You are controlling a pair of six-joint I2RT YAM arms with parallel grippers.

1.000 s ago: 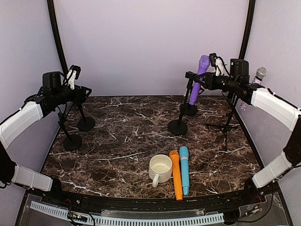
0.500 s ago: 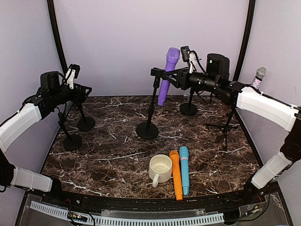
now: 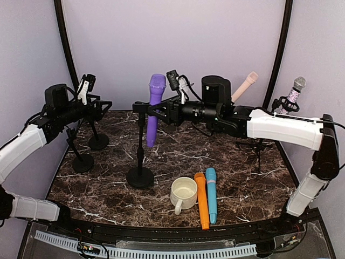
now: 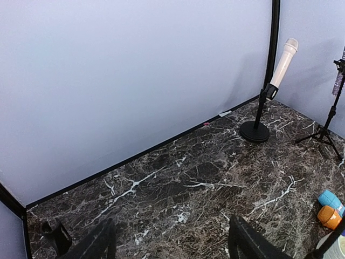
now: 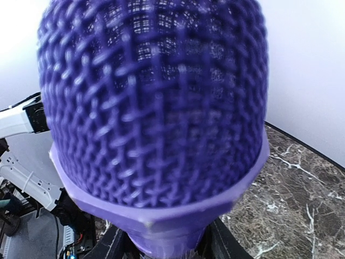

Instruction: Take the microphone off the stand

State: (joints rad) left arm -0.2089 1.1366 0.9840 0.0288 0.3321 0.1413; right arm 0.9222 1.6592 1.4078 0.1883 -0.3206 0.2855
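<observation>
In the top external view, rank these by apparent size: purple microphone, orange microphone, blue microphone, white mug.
1. purple microphone, the longest, though it is raised on its stand, so nearness may flatter it
2. orange microphone and blue microphone, too alike to separate
3. white mug, the smallest

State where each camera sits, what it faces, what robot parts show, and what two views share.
Top external: above and behind the robot, looking down the table to the back wall; left arm and right arm show.
Left wrist: on the left arm, facing the pale microphone; open left gripper below.
Right wrist: close on the purple microphone; right gripper clamps it.
Shared: top and right wrist both show the purple microphone.
</observation>
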